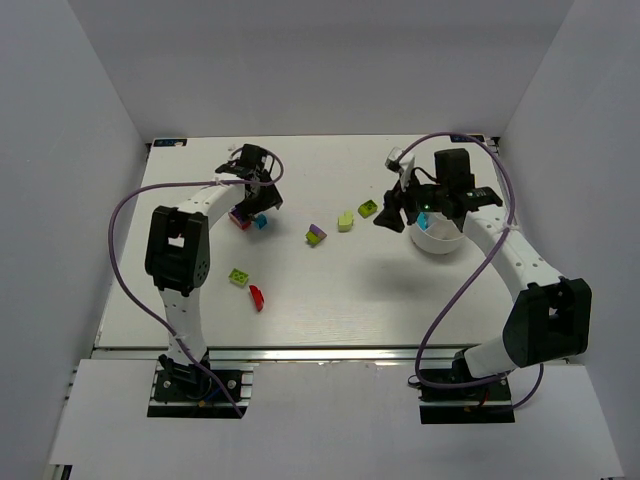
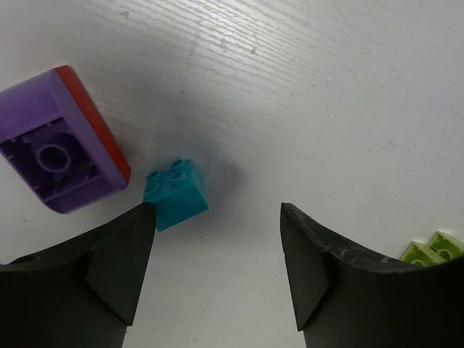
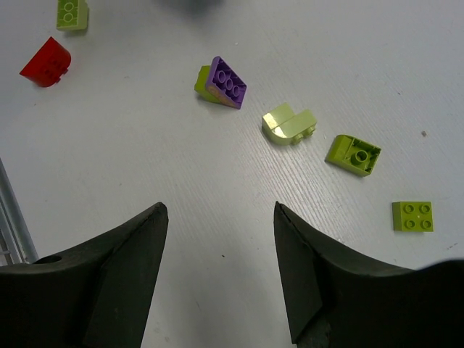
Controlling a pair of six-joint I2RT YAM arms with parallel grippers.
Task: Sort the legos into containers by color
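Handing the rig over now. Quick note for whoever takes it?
Left gripper: open, empty, low over the cyan brick, next to the purple-and-red brick.
Right gripper: open, empty, above the table beside the white bowl.
Done: unclear; bowl interior mostly hidden.
Left: those two, the red brick, the purple-on-lime brick and several lime bricks, all loose on the table.

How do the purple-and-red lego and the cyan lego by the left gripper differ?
The purple-and-red lego is two-toned and larger; the cyan lego is one colour and smaller. The purple-and-red lego shows its hollow underside to the left wrist camera; the cyan lego shows its studs. Both lie on the table, unheld.
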